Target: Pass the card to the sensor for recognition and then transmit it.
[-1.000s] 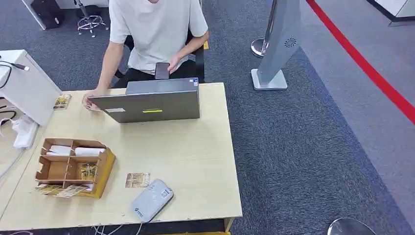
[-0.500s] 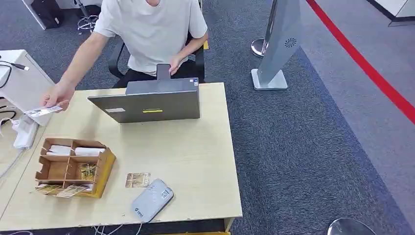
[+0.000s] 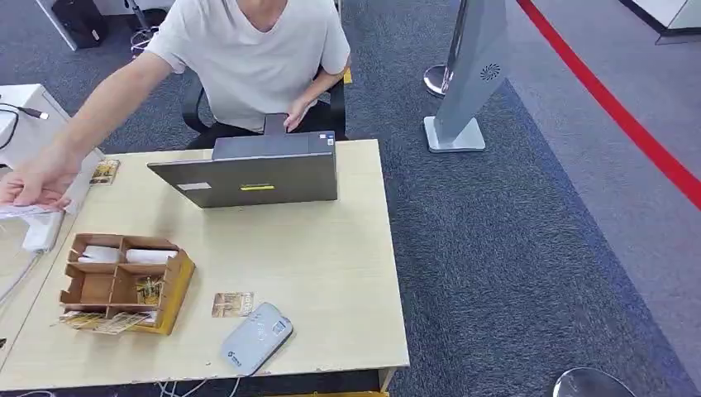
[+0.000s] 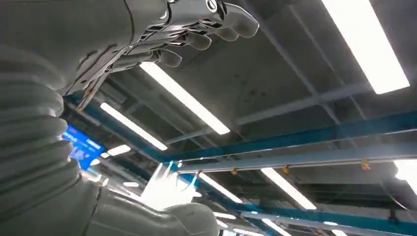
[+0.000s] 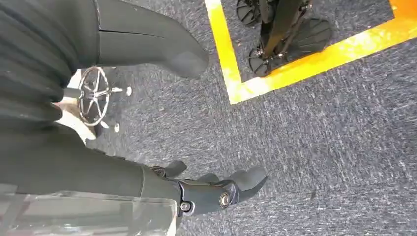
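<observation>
A grey card reader (image 3: 256,337) lies near the table's front edge. A printed card (image 3: 232,303) lies flat just beside it, toward the laptop. Another card (image 3: 105,171) rests at the table's far left corner. A person seated behind the laptop stretches an arm out to the left, and their hand (image 3: 37,186) holds a pale card (image 3: 21,211) beyond the table's left edge. My left hand (image 4: 162,29) is raised toward the ceiling, fingers apart from the thumb, holding nothing. My right hand (image 5: 216,191) hangs over the carpet, also holding nothing.
A grey laptop (image 3: 256,169) stands open at the back of the wooden table (image 3: 331,265). A wooden compartment box (image 3: 124,281) with cards sits at the front left. White equipment and cables (image 3: 37,132) are at the left. A grey kiosk stand (image 3: 467,74) is on the carpet.
The person's hand left the table beside the laptop and swung far to the left with a pale card in it. The things on the table have stayed put.
</observation>
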Controlling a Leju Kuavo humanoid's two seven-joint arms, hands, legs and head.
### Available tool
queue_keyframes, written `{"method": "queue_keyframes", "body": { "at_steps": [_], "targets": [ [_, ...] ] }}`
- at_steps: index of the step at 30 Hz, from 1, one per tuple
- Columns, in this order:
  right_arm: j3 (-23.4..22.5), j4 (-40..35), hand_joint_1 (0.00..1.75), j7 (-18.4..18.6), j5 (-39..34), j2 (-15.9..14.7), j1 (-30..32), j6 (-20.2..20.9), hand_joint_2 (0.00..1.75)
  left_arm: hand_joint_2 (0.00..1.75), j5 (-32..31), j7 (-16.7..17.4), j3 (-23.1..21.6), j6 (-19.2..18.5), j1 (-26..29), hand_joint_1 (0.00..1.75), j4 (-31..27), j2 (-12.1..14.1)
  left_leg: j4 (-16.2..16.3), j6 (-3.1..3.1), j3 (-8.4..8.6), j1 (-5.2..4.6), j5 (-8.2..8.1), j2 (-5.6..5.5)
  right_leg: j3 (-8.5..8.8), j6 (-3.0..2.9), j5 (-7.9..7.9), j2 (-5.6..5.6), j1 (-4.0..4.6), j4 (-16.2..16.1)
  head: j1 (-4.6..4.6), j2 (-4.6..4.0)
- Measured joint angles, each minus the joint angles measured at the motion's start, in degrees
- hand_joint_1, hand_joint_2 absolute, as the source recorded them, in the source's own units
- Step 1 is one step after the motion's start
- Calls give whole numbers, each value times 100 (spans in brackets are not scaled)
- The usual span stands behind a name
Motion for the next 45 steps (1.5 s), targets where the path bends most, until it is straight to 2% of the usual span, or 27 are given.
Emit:
{"method": "queue_keyframes", "body": {
  "at_steps": [7,18,19,20,26,33,39,45],
  "targets": [
    [-345,103,0,-50,410,13,-124,179,175,175,-958,469,-629,79,-360,0,221,460,1,-2,0,0,1,8,-3,-1,2,11,0,0,0,0],
    [-954,288,0,-184,1092,31,-370,391,175,175,-2241,1466,-1758,157,-982,0,669,1185,1,0,-1,0,3,10,-2,-5,5,14,0,1,2,0],
    [-1019,313,0,-203,1156,33,-401,411,175,175,-2343,1554,-1860,166,-1036,115,708,1244,1,0,-1,0,3,10,-2,-6,6,14,0,1,0,0],
    [-1088,341,0,-223,1234,33,-430,424,175,175,-2436,1649,-1968,175,-1081,175,743,1306,1,0,-1,0,4,10,-1,-6,6,14,0,2,0,0],
    [-1539,494,0,-352,1808,33,-606,535,175,175,-2815,2011,-2314,194,-1181,175,863,1587,1,0,-4,0,3,11,-3,-6,6,15,0,3,0,0],
    [-2004,625,0,-479,2203,33,-749,583,175,175,-2876,2019,-2402,194,-1177,175,951,1714,2,0,-9,0,3,9,-6,-6,6,14,0,2,0,0],
    [-2187,684,0,-520,2270,33,-802,586,175,175,-2876,2017,-2417,216,-1177,175,953,1721,2,0,-8,0,4,8,-4,-6,7,12,0,2,0,2],
    [-2469,802,0,-653,2668,31,-914,546,175,175,-2904,2028,-2463,216,-1177,175,977,1762,2,0,-6,1,4,9,-4,-6,8,14,1,3,0,0]
  ]
}}
